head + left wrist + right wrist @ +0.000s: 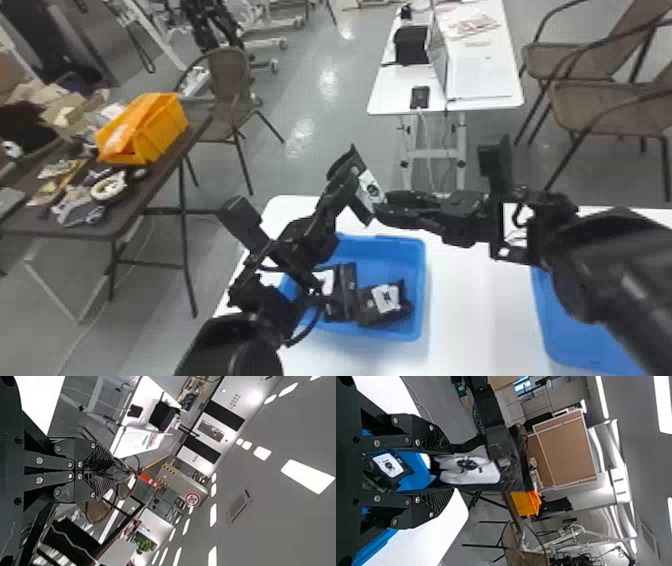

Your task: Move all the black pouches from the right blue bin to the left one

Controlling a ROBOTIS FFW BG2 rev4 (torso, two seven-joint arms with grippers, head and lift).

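From the head view, I judge the job partly done. At least two black pouches [384, 301] lie in the left blue bin [421, 300], towards six o'clock; the arm hides some of it, so I can't give a full count. Another pouch [371, 190] is in the air above that bin's far side, pinched by my left gripper [349, 182], with my right gripper [381, 202] at its three o'clock side. That one needs lowering in. The right blue bin [565, 342] sits at four o'clock on the white surface [470, 305], largely behind my right arm, so I can't tell how many pouches remain there

In the left wrist view my fingers are drawn together on a dark edge, which I take for the pouch's.

In the right wrist view the fingers stand wide, the raised pouch just beyond their tips. I read this as a hand-to-hand pass nearly finished, with the drop left to do
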